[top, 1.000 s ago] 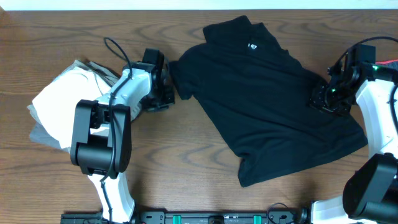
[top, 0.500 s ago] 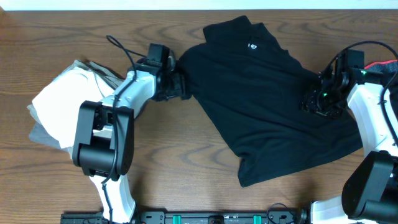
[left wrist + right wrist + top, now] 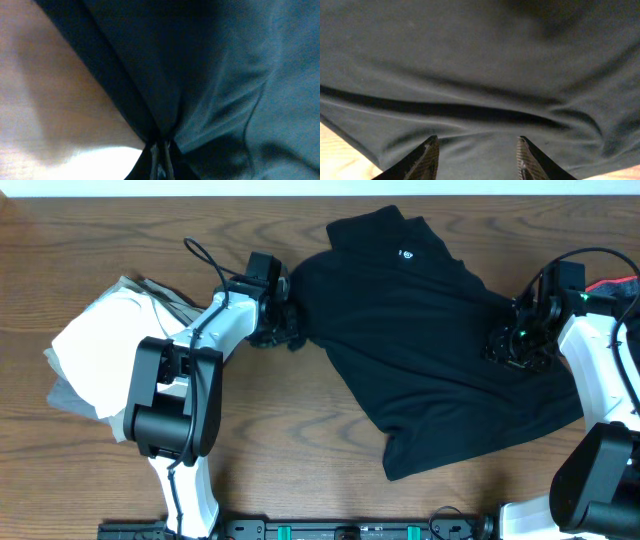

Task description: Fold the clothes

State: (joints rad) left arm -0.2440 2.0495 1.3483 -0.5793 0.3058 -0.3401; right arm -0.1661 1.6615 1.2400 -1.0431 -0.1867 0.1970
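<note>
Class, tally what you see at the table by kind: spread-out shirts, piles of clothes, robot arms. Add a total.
black shirt: 1
piles of clothes: 2, one pale and one dark
robot arms: 2, the left arm and the right arm
total: 5

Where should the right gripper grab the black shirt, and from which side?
Likely the free sleeve edge on the robot's right, approached from above and outside. The black shirt lies flat on the table there, and the left gripper pinches the opposite sleeve.
</note>
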